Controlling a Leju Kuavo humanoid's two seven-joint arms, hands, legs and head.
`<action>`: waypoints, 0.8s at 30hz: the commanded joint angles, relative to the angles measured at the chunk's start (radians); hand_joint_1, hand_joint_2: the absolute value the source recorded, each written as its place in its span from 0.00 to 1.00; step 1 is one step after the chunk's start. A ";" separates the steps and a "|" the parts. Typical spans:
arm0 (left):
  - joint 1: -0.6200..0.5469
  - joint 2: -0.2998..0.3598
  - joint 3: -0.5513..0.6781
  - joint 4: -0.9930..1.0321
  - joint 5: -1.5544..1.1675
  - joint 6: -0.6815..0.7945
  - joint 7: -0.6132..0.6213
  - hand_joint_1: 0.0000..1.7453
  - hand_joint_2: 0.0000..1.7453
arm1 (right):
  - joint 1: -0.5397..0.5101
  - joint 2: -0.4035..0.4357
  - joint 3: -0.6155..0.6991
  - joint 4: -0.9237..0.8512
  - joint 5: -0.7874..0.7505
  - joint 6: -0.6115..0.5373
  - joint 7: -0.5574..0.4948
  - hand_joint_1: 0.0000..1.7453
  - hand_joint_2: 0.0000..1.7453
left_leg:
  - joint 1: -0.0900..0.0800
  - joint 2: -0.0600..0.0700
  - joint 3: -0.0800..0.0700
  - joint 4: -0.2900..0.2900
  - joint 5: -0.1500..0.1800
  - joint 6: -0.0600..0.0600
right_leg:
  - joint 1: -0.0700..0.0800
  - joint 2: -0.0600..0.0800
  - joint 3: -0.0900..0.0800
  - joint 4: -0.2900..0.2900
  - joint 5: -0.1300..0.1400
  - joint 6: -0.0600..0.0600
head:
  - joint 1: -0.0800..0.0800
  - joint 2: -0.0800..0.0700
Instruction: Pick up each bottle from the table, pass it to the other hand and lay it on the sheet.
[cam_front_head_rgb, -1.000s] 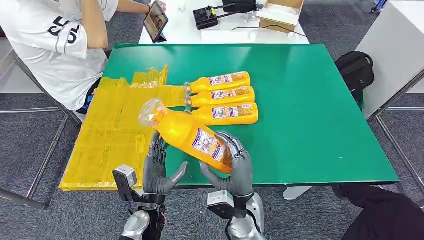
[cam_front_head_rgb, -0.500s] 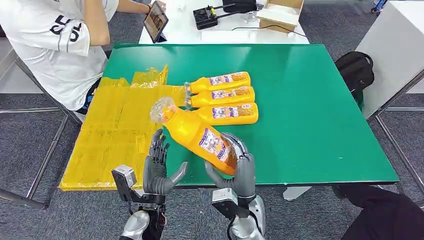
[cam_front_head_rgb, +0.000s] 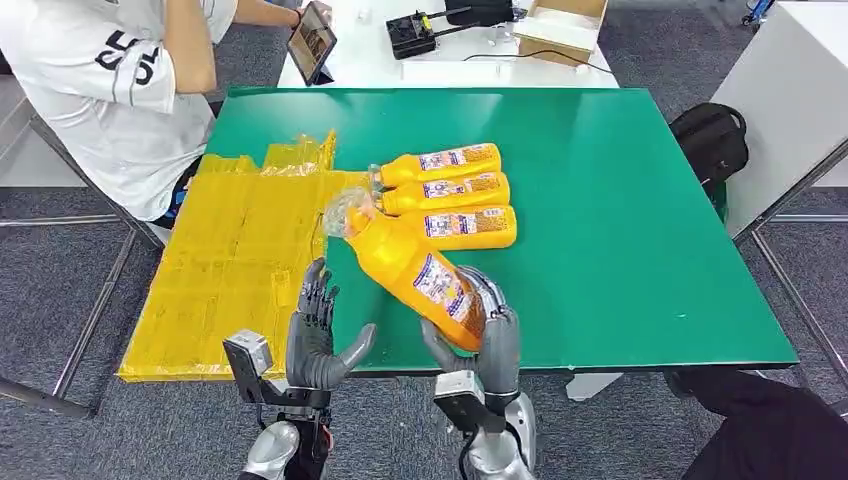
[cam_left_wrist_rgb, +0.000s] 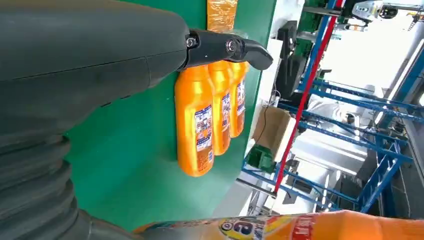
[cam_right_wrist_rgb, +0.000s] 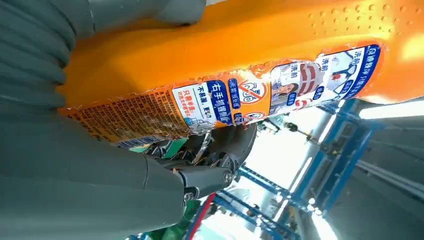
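Yellow crinkled plastic sheet (cam_front_head_rgb: 235, 260) is spread over the left part of the green tabletop (cam_front_head_rgb: 620, 200), beside a seated person in a white shirt (cam_front_head_rgb: 110, 90). The left robot hand (cam_front_head_rgb: 318, 335) is held with fingers spread, empty, at the sheet's near edge. An orange labelled bottle (cam_front_head_rgb: 415, 275) is gripped, tilted, by the right robot hand (cam_front_head_rgb: 480, 335), its clear cap overlapping three orange bottles lying side by side (cam_front_head_rgb: 450, 195).

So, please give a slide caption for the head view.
Right hand holds orange bottle tilted above green table.
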 joint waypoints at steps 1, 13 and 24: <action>-0.027 -0.031 -0.027 0.066 0.010 -0.002 0.001 0.00 1.00 | -0.087 0.013 -0.018 0.306 0.025 0.000 -0.035 1.00 1.00 | 0.001 0.000 0.005 -0.001 -0.001 0.001 | 0.001 -0.001 0.005 -0.002 -0.001 -0.002 | 0.000 0.000; -0.044 -0.031 -0.038 0.097 0.037 -0.017 0.007 0.00 1.00 | -0.137 0.036 0.081 0.480 0.048 -0.027 -0.035 1.00 1.00 | 0.000 0.001 0.005 0.000 -0.002 0.001 | 0.001 -0.001 0.006 -0.001 -0.002 -0.003 | 0.000 0.000; -0.044 -0.031 -0.038 0.097 0.037 -0.017 0.007 0.00 1.00 | -0.137 0.036 0.081 0.480 0.048 -0.027 -0.035 1.00 1.00 | 0.000 0.000 0.001 0.000 -0.001 0.001 | 0.000 -0.001 0.002 0.000 -0.001 -0.001 | 0.000 0.000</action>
